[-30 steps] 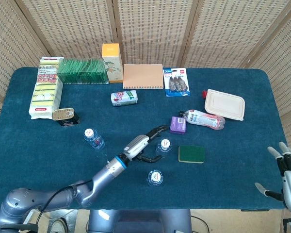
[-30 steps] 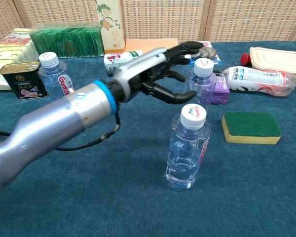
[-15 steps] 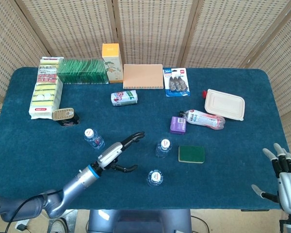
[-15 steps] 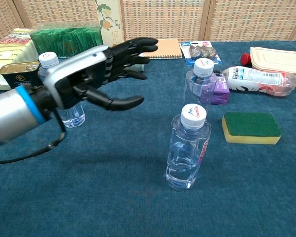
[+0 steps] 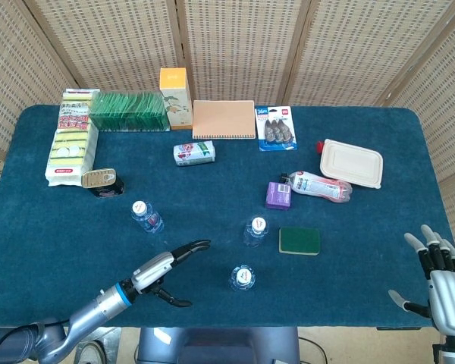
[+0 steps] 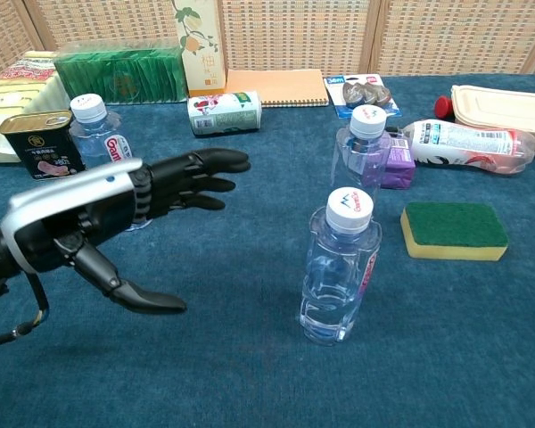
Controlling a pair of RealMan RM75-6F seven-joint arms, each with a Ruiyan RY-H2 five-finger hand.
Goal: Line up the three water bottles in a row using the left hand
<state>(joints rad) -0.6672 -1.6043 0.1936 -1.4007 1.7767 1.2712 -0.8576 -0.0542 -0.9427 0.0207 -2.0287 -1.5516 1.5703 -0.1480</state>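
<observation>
Three clear water bottles with white caps stand upright on the blue table. The left bottle (image 5: pixel 145 217) (image 6: pixel 101 134) is beside a tin, the middle one (image 5: pixel 254 231) (image 6: pixel 363 153) stands by a purple box, and the nearest (image 5: pixel 243 277) (image 6: pixel 340 267) is at the front. My left hand (image 5: pixel 164 269) (image 6: pixel 107 222) hovers open, fingers spread, between the left and nearest bottles, touching neither. My right hand (image 5: pixel 438 279) shows at the bottom right corner in the head view, open and holding nothing.
A green sponge (image 5: pixel 299 240) lies right of the middle bottle. Behind it lie a bottle on its side (image 5: pixel 318 186), a purple box (image 5: pixel 278 195) and a beige lunch box (image 5: pixel 352 163). A tin (image 5: pixel 100 180), a small can (image 5: pixel 193 153), a notebook (image 5: pixel 224 119) and packets line the back.
My left hand has pulled back from the middle bottle toward the front left, staying open. The bottles have not moved.
</observation>
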